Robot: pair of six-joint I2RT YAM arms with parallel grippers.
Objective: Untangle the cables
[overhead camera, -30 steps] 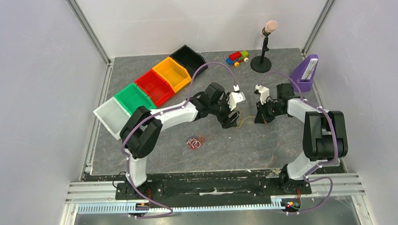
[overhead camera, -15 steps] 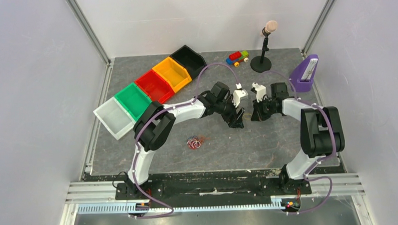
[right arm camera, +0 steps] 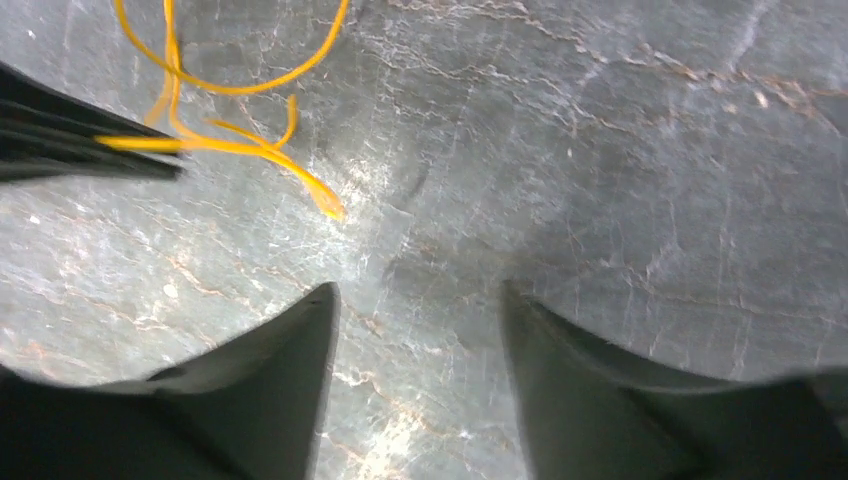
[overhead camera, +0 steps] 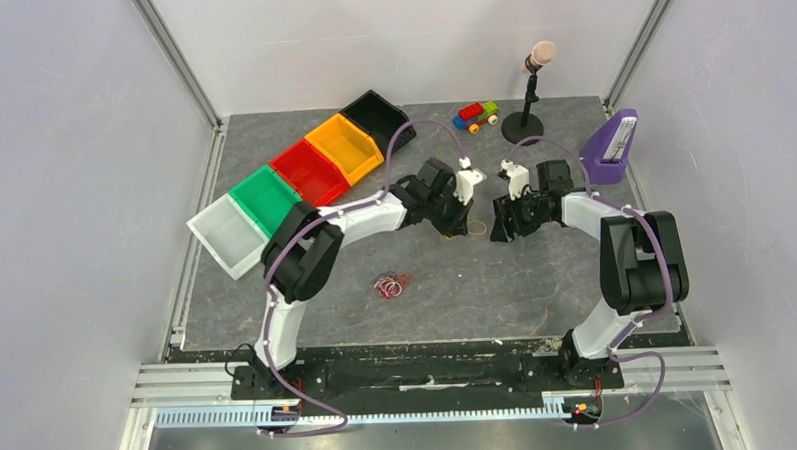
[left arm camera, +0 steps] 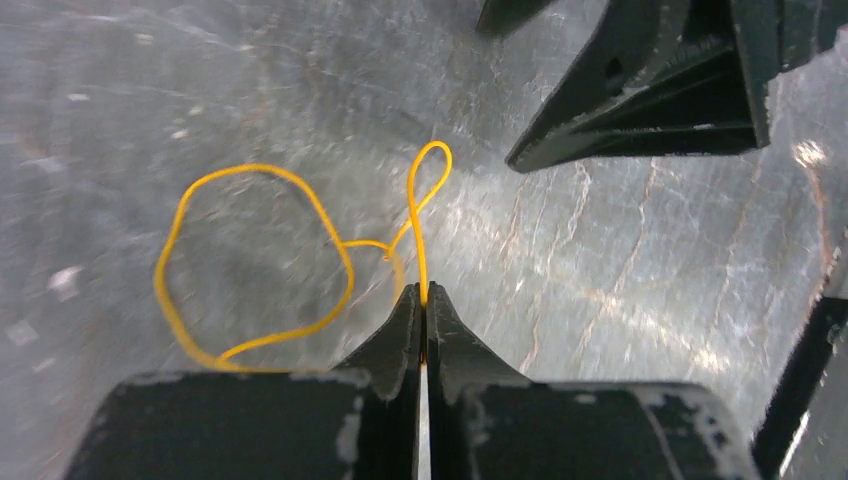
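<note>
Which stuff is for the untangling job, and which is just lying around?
For the job: yellow cable, pinched in the shut left tool; the open right tool; the tangle of cables.
Just lying about: row of bins; toy car; microphone stand; purple holder.

Bright even light; glare on table [right arm camera: 400, 440]; yellow cable [right arm camera: 215, 147] blurred.
</note>
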